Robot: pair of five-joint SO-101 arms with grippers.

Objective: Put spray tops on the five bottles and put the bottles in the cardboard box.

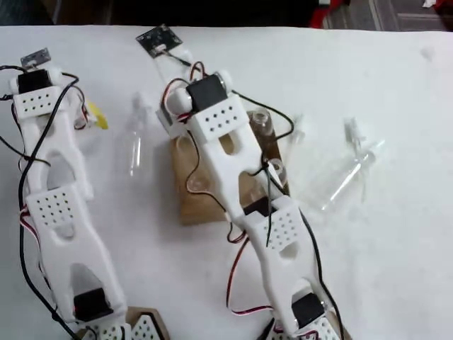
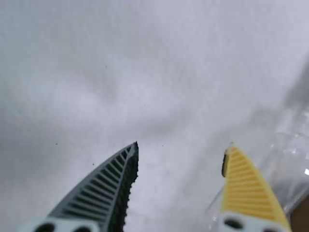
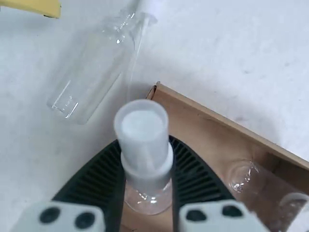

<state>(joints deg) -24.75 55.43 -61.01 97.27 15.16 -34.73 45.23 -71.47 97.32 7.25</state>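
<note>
My right gripper (image 3: pixel 144 151) is shut on an upright clear bottle (image 3: pixel 143 126) with a white spray top, held just over a corner of the cardboard box (image 3: pixel 212 126). Inside the box (image 1: pixel 195 202) stand clear bottles (image 3: pixel 243 176) with open necks (image 1: pixel 260 119). Beside the box a clear bottle (image 3: pixel 94 72) with a spray top lies on the white table (image 1: pixel 134 145). My left gripper (image 2: pixel 181 150) is open low over the table, next to that lying bottle (image 2: pixel 289 159). Its yellow fingertip (image 1: pixel 98 117) points toward the bottle.
To the right of the box another clear bottle (image 1: pixel 345 177) lies on the table, with loose spray tops (image 1: pixel 352 131) near it. The right arm (image 1: pixel 248 191) stretches across the box. The table's dark far edge (image 1: pixel 233 18) runs along the back.
</note>
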